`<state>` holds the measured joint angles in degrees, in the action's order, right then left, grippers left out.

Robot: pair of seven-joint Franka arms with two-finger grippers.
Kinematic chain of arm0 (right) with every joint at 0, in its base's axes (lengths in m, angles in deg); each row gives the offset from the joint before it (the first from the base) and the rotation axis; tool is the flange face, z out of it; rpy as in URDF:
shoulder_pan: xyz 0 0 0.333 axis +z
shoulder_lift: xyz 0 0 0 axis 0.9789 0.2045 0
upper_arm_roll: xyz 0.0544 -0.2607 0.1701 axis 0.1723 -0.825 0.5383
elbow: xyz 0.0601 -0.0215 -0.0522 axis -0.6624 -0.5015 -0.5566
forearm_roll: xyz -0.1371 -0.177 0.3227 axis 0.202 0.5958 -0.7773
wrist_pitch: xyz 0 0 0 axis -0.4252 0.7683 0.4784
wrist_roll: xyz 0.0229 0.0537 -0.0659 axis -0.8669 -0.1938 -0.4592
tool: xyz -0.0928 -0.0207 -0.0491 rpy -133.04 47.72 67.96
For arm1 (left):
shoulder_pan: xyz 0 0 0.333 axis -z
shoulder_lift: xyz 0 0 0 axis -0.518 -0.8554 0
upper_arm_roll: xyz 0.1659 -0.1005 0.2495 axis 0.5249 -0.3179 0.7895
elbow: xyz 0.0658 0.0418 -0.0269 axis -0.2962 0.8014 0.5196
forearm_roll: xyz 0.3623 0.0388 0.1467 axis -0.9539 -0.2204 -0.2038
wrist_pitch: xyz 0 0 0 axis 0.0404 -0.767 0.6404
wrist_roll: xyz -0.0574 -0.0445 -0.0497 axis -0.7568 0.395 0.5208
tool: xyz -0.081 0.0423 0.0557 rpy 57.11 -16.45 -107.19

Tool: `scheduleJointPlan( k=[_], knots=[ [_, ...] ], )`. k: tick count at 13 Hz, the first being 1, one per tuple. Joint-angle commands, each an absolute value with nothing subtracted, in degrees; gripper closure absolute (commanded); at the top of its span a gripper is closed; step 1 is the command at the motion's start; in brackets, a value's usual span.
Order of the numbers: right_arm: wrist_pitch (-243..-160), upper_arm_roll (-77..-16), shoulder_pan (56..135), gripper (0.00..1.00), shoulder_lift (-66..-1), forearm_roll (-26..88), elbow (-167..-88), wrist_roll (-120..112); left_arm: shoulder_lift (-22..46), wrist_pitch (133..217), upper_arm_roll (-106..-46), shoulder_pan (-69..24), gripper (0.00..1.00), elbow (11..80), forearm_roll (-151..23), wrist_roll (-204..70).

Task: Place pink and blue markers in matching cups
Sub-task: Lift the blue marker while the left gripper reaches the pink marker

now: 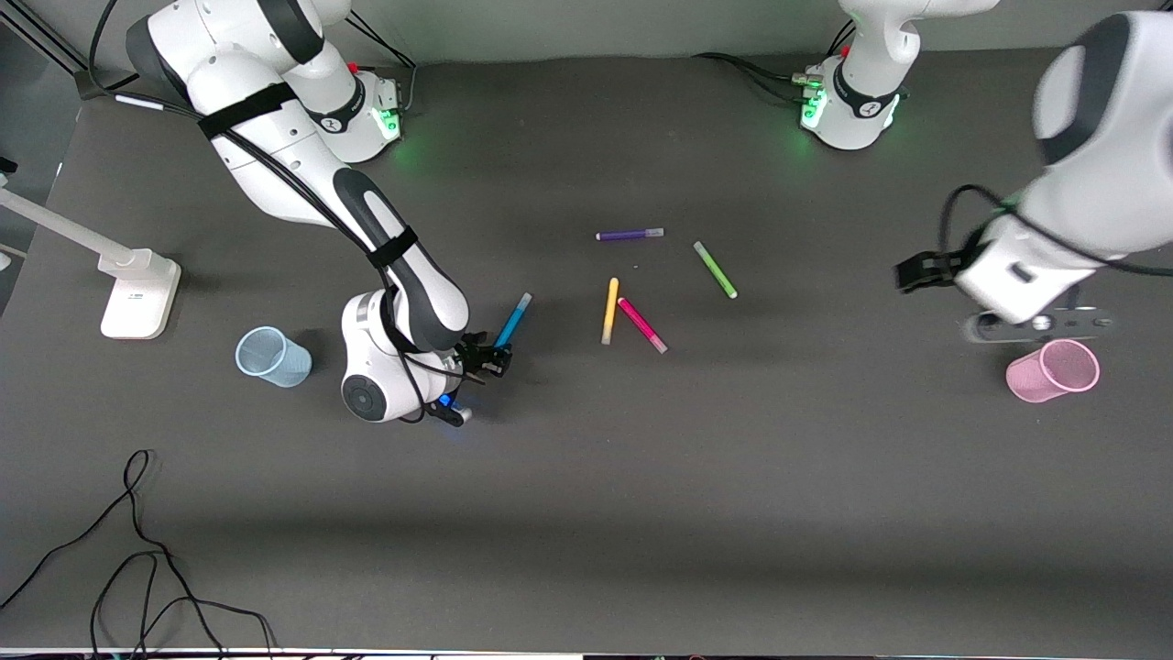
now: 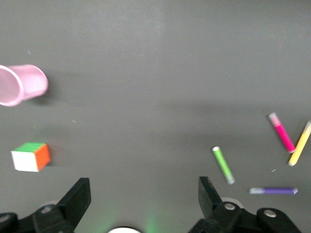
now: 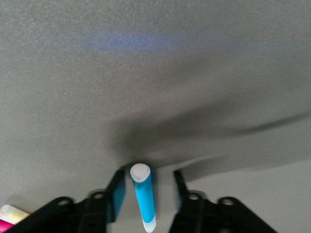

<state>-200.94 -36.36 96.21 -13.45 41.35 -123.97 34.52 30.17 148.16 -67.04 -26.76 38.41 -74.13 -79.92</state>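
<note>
Right gripper point(image 1: 484, 359) low over table between pale blue translucent cup point(image 1: 272, 357) and loose markers; black fingers point(image 3: 115, 191) flank slim bright blue marker point(image 3: 143, 199) with gaps showing, grip itself unclear, marker angled up.

Left gripper point(image 1: 1031, 323) high over table, off to side of pale pink translucent cup point(image 1: 1054, 370) at left arm's end, fingers point(image 2: 77, 199) spread, nothing between.

Magenta-pink marker point(image 1: 641, 324) lies mid-table, touching yellow marker point(image 1: 610, 311); green marker point(image 1: 715, 269) and purple marker point(image 1: 630, 235) farther from front camera.

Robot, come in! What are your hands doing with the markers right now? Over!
Right gripper shut on slim bright blue marker. Left gripper open, waiting high off to side of pale pink translucent cup. Magenta-pink marker lies beside yellow marker. Pale blue cup unobstructed.
</note>
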Motion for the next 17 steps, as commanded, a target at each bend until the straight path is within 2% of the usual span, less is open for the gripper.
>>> scheduleJointPlan(
  k=[1, 3, 6, 9, 12, 14, 17],
  knots=[
    [-201.3, -36.0, 96.4, 1.0, -13.1, 38.9, -123.2, 35.7, 26.2, 152.4, -66.5, -21.9, 0.01, 38.6, -72.3, -93.0],
    [-200.9, -36.0, 96.1, 1.0, -14.0, 38.5, -123.2, 35.9, 23.4, 156.2, -66.5, -18.3, 0.01, 38.6, -72.0, -101.5],
    [-192.1, -38.2, 94.7, 1.0, -20.5, 40.0, -122.8, 34.2, 18.5, 162.7, -66.5, -12.5, 0.01, 38.8, -72.0, -115.7],
    [-186.1, -41.6, 94.6, 1.0, -29.1, 52.1, -123.2, 30.0, 13.4, 172.1, -66.5, -7.4, 0.01, 40.9, -72.1, -128.1],
    [-186.2, -42.0, 94.6, 1.0, -36.0, 65.9, -124.8, 29.5, 11.0, 183.5, -66.4, -3.5, 0.01, 46.8, -72.2, -135.5],
    [-186.4, -43.9, 94.6, 1.0, -39.1, 69.6, -125.5, 25.3, 9.9, 190.3, -66.4, -2.2, 0.01, 50.6, -72.2, -138.1],
    [-190.8, -46.9, 94.6, 1.0, -45.9, 75.0, -131.0, 18.1, 6.3, 194.3, -66.4, 0.2, 0.02, 51.4, -72.7, -142.8]
  ],
)
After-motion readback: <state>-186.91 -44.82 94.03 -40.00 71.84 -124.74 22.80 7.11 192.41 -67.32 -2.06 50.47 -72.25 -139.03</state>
